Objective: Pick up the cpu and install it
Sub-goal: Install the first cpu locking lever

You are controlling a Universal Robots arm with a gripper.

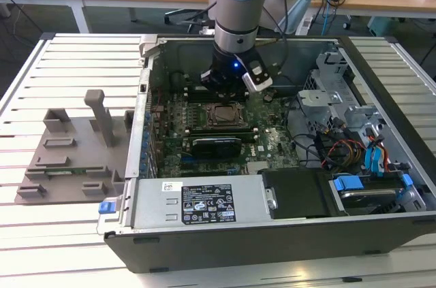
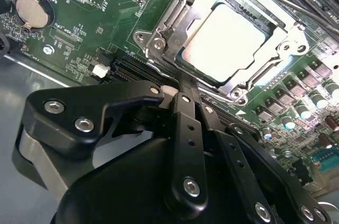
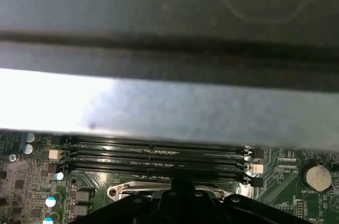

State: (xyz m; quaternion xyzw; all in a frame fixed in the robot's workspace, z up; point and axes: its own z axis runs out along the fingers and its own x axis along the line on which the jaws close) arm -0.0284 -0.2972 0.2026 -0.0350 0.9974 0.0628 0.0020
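cpu (image 2: pixel 222 41) seated in socket (image 2: pixel 159 36); gripper (image 2: pixel 183 83) fingertips hidden.

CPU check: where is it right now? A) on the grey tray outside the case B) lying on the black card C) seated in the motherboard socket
C: in the second wrist view the cpu sits inside the socket's metal frame on the motherboard, just beyond the end effector.
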